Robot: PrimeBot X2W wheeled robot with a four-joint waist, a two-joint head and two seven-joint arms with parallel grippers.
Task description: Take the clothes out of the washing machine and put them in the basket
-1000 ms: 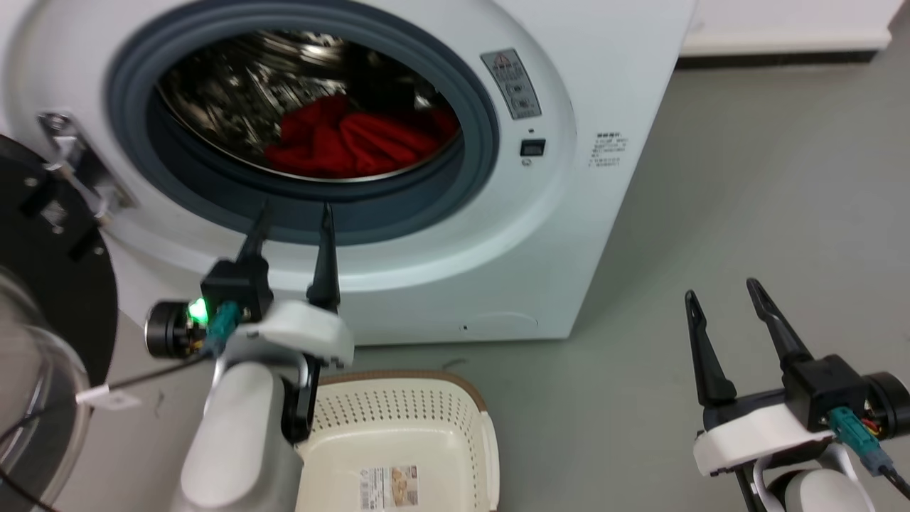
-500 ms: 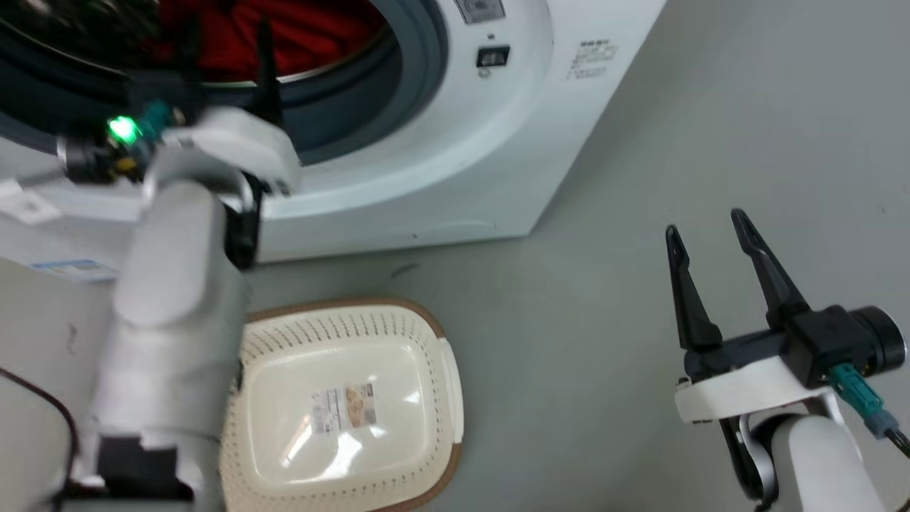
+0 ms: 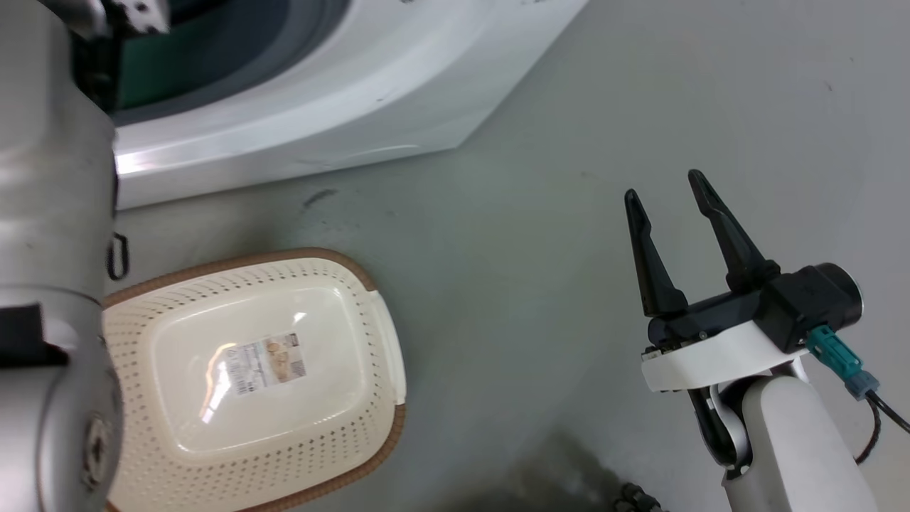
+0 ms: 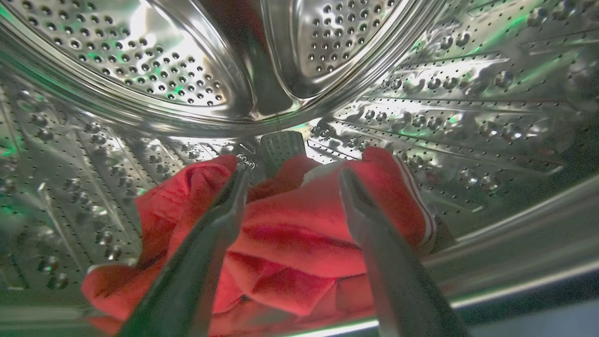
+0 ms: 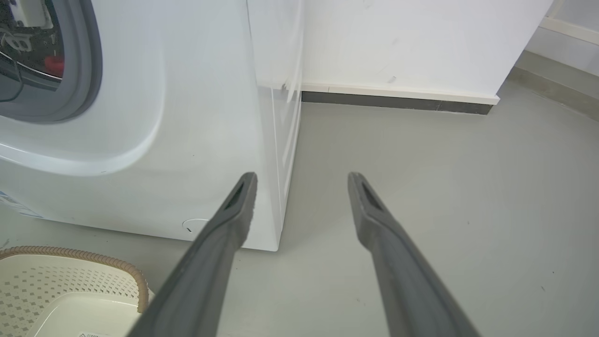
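Inside the washing machine (image 3: 298, 128), the left gripper (image 4: 294, 175) hangs with its two dark fingers spread wide apart over the clothes (image 4: 290, 238), a crumpled red heap lying low in the machine's perforated steel drum (image 4: 444, 93), close behind its front lip. One garment shows white stripe trim along its edge, on the side nearer the machine's door opening. Whether the fingertips touch the fabric cannot be told; nothing is clamped between them. The pale left forearm (image 3: 50, 213) reaches up into the machine's grey-ringed porthole. On the grey floor (image 3: 540, 142) just in front of the machine stands the basket (image 3: 242, 259), cream and perforated with a brown woven-look rim, holding no laundry, a printed label (image 3: 266, 363) on its bottom. The right gripper (image 3: 664, 186) hovers over the floor off the machine's front corner, well apart from the porthole and the basket, its fingers likewise parted and holding nothing, pointing past the machine's side panel toward a dark baseboard (image 5: 398, 99).
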